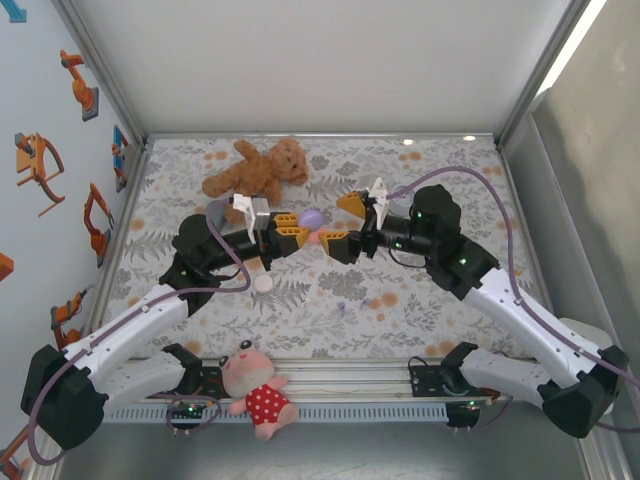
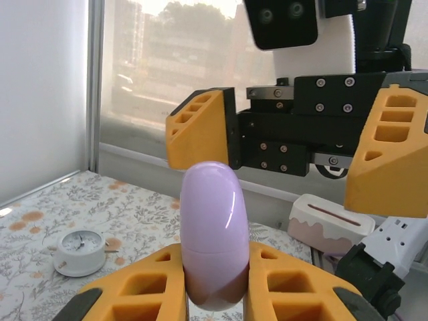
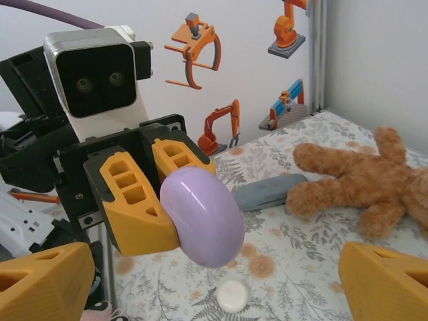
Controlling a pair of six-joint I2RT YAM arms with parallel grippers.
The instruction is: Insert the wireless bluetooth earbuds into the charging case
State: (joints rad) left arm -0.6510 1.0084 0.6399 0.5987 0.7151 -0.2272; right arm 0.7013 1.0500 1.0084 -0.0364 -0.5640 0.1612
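Observation:
A smooth lilac charging case (image 2: 214, 234) stands closed between the orange fingers of my left gripper (image 2: 215, 271), which is shut on its lower half. From above, the charging case (image 1: 312, 218) is held off the cloth at mid table by the left gripper (image 1: 293, 237). In the right wrist view the charging case (image 3: 202, 217) juts out of the left gripper (image 3: 155, 195). My right gripper (image 1: 342, 224) faces it a short way off with jaws wide open and nothing in them; its fingers (image 3: 384, 281) frame the case. The earbuds are hidden.
A brown teddy bear (image 1: 258, 170) lies at the back, with a grey oblong pouch (image 3: 271, 192) beside it. A small white round clock (image 2: 79, 252) sits on the flowered cloth (image 1: 420, 290). A pink and white box (image 2: 331, 224) lies near the right arm. A pink doll (image 1: 258, 385) rests at the front edge.

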